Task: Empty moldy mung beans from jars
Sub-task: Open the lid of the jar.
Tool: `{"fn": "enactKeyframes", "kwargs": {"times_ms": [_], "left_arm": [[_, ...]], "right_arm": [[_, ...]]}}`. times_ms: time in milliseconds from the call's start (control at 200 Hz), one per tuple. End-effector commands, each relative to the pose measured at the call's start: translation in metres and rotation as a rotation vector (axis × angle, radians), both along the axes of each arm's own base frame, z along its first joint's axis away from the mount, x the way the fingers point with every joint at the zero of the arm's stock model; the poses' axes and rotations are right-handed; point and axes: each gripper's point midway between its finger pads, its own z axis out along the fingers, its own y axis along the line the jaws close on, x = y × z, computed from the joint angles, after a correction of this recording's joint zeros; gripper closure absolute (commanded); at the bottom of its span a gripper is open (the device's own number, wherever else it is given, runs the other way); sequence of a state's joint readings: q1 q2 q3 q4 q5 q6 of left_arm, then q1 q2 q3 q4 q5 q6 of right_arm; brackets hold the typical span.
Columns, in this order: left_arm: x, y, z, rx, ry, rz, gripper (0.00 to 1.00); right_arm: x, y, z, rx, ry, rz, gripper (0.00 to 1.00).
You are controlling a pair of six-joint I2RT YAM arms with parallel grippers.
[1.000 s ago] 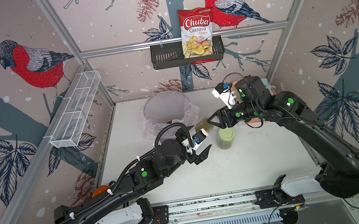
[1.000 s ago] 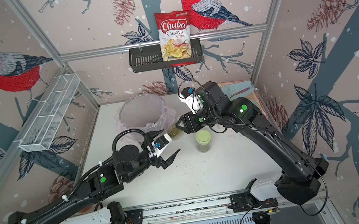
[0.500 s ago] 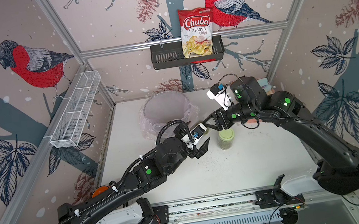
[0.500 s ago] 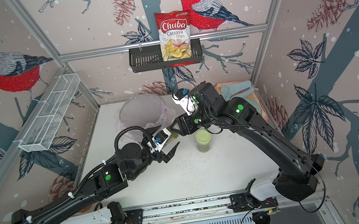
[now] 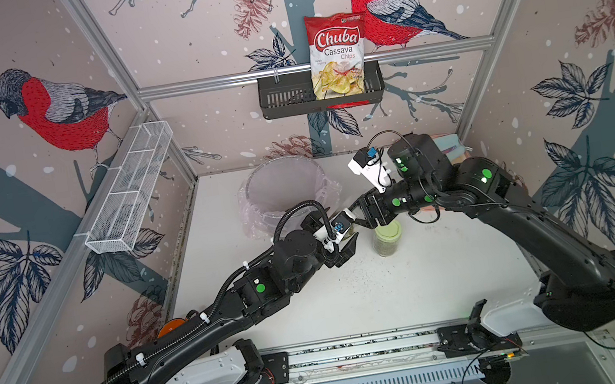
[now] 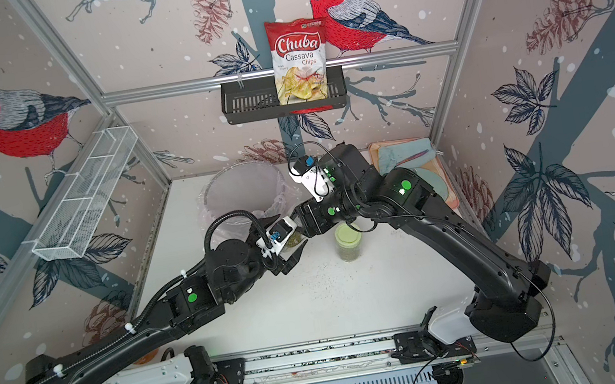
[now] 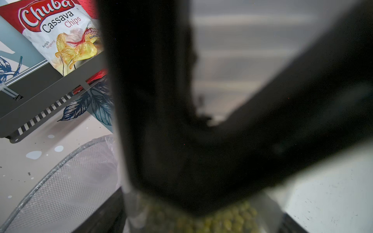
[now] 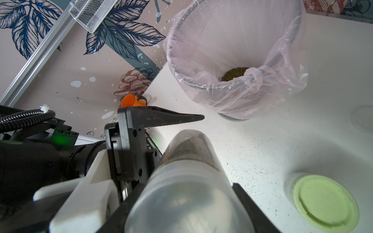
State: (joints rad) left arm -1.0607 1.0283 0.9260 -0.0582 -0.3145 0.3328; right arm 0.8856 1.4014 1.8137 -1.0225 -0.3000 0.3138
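Mid-frame in both top views, your left pincer (image 5: 348, 236) straddles the free end of the clear jar (image 8: 187, 181), fingers spread and not yet gripping. Your right pincer (image 5: 361, 220) is clenched on its body, with mung beans (image 7: 226, 219) inside. Close squarely on that end and keep the jar level. The lined bin (image 8: 282, 90) sits above and to the left.

1. The left arm (image 5: 233, 313) and right arm (image 5: 526, 219) are glossy black, built of chunky rounded links.
2. Small round green lights (image 5: 260, 288) glow on the joints.
3. White housings (image 5: 209, 374) sit at each base.
4. A black ribbed cable hose (image 8: 26, 119) on the left arm is bound with white zip ties (image 8: 44, 109).
5. White camera brackets (image 5: 363, 166) at the wrists carry blue plugs (image 5: 371, 151).
6. A finger (image 8: 161, 119) is black and tapered, its mount fixed with small dark screws (image 8: 134, 132).
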Motion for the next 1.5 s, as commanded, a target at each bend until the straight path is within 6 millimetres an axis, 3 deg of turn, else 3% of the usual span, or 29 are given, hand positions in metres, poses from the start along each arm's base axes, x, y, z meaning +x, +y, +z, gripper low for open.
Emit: {"fn": "enactKeyframes", "kwargs": {"times_ms": [0, 155, 350, 670, 891, 1156, 1496], "left_arm": [[0.001, -0.003, 0.013, -0.035, -0.031, -0.012, 0.16], [-0.002, -0.003, 0.011, -0.025, -0.028, -0.028, 0.24], [-0.005, 0.001, 0.003, 0.0, -0.024, -0.032, 0.27], [-0.006, 0.004, 0.003, 0.006, -0.038, -0.04, 0.42], [-0.006, 0.0, 0.003, 0.002, -0.04, -0.056, 0.41], [-0.011, 0.002, 0.005, -0.012, -0.042, -0.077, 0.53], [-0.014, 0.002, 0.008, -0.032, -0.051, -0.089, 0.77]], "right_arm": [[0.001, 0.005, 0.007, 0.028, -0.016, 0.002, 0.56], [0.002, 0.005, 0.008, 0.034, -0.018, 0.002, 0.56], [0.002, 0.006, 0.009, 0.038, -0.016, -0.002, 0.57], [-0.001, 0.01, 0.007, 0.046, 0.0, 0.017, 0.56], [-0.001, 0.009, 0.005, 0.033, 0.0, 0.014, 0.55], [0.001, 0.008, 0.003, 0.023, -0.009, 0.003, 0.34], [-0.001, 0.011, 0.003, 0.029, -0.014, 0.009, 0.27]]}}
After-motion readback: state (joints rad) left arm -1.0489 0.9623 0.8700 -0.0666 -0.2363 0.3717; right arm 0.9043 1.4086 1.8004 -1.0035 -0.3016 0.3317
